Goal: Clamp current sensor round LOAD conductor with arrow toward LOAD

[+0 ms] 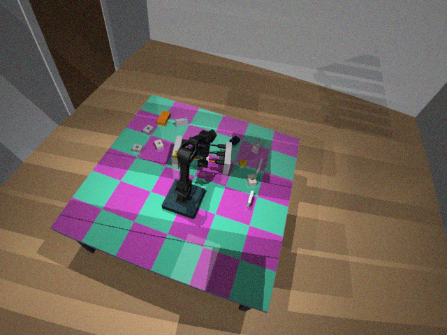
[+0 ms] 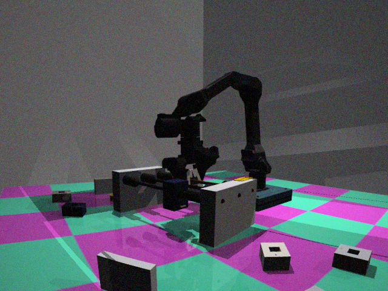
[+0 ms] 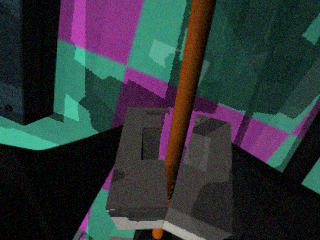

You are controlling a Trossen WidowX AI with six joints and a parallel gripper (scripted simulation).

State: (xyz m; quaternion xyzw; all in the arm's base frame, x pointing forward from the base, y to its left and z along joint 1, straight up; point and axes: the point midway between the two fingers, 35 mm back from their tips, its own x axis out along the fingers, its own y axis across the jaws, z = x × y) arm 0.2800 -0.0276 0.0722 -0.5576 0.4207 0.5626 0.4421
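Observation:
The grey-white split-core sensor [image 1: 207, 158] [image 2: 192, 175] [image 3: 135, 185] is between my fingers, its two halves spread in a V. The orange conductor [image 1: 214, 160] [image 2: 205, 182] [image 3: 188, 75] runs between the halves in the wrist view. My gripper [image 3: 174, 137] is shut on the sensor, with black fingers against its outer sides. The conductors span two upright pale end plates [image 1: 227, 158] [image 2: 234, 213]. A yellow marker [image 1: 175, 153] [image 2: 244, 179] sits on the plate at the orange conductor's end; its lettering is unreadable. The sensor's arrow and latch state cannot be made out.
A dark blue block [image 2: 175, 194] [image 3: 25, 60] hangs around a neighbouring conductor beside the gripper. Dark conductors [image 2: 143, 185] run alongside. Several pale blocks [image 1: 158, 144] [image 2: 274, 258], an orange block [image 1: 163, 117], a dark block [image 1: 235, 139] [image 2: 74, 209] and small upright panels [image 1: 250, 199] [image 2: 125, 272] stand around.

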